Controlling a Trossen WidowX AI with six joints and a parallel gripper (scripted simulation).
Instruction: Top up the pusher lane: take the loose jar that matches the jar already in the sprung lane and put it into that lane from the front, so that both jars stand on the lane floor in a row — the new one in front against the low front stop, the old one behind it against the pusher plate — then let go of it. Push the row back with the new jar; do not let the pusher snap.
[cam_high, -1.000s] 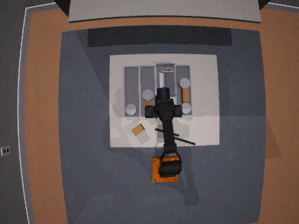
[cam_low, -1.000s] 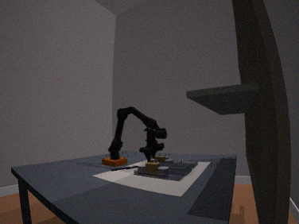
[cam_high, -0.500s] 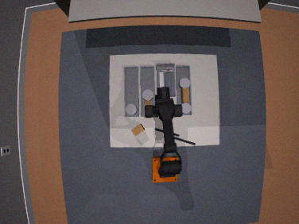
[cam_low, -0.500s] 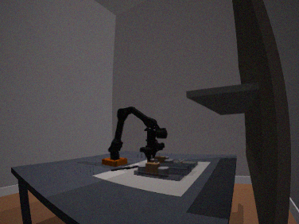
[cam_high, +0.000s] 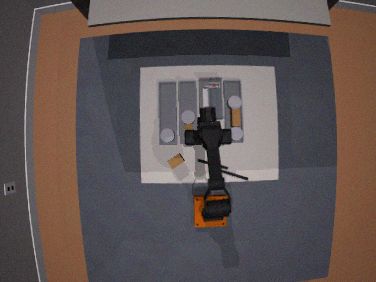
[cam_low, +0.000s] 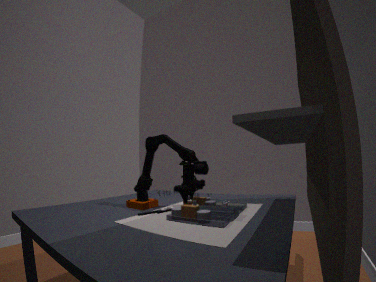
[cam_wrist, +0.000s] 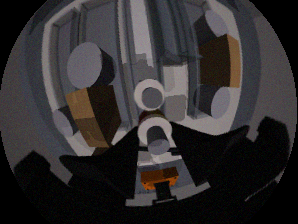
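My gripper (cam_wrist: 153, 127) is shut on a jar (cam_wrist: 154, 127) with a white rim and grey round top, pointing down over the front of the sprung lane. A second jar (cam_wrist: 149, 94) with a similar white rim and grey top stands just ahead of it in that lane. A dark reddish band shows between them; I cannot tell if they touch. In the top view the arm hides both jars; the lane's pale rail (cam_high: 205, 97) and a small red mark (cam_high: 214, 85) show behind. The front stop, jar bases and the pusher plate's contact are hidden.
The left neighbour lane holds a grey-topped cylinder (cam_high: 188, 117) (cam_wrist: 85, 65) and a brown block. The far left lane has one cylinder (cam_high: 167, 135). The right lane holds a brown block (cam_high: 236, 118) (cam_wrist: 235, 61) between two cylinders. A loose brown block (cam_high: 176, 161) lies front left.
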